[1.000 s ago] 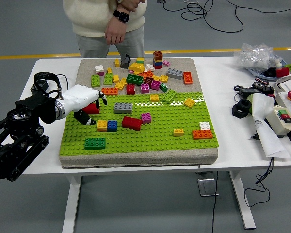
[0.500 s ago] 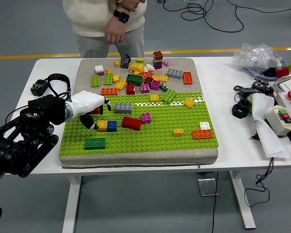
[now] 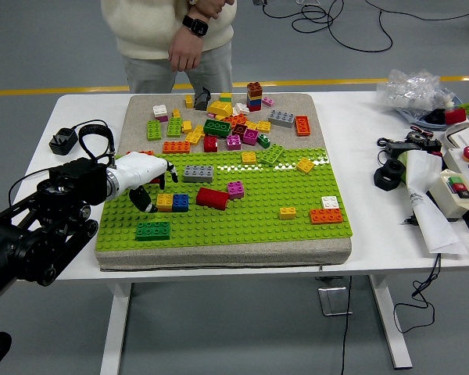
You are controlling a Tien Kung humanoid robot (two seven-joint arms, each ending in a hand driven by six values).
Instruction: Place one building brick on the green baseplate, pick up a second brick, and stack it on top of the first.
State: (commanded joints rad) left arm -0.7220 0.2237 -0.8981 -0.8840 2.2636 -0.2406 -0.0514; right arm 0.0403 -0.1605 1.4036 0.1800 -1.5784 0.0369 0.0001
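Bricks lie loose at pad's far end, some already on baseplate point(image 3: 242, 215). We see left hand point(image 3: 144, 183) curled over plate's left edge, w/ fingers open, red brick point(image 3: 154, 179) lying on plate behind it.

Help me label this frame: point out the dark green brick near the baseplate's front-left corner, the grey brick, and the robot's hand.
dark green brick point(image 3: 153, 230), head view, studded top.
grey brick point(image 3: 198, 173), head view, top face.
left hand point(image 3: 144, 173), head view, white back.
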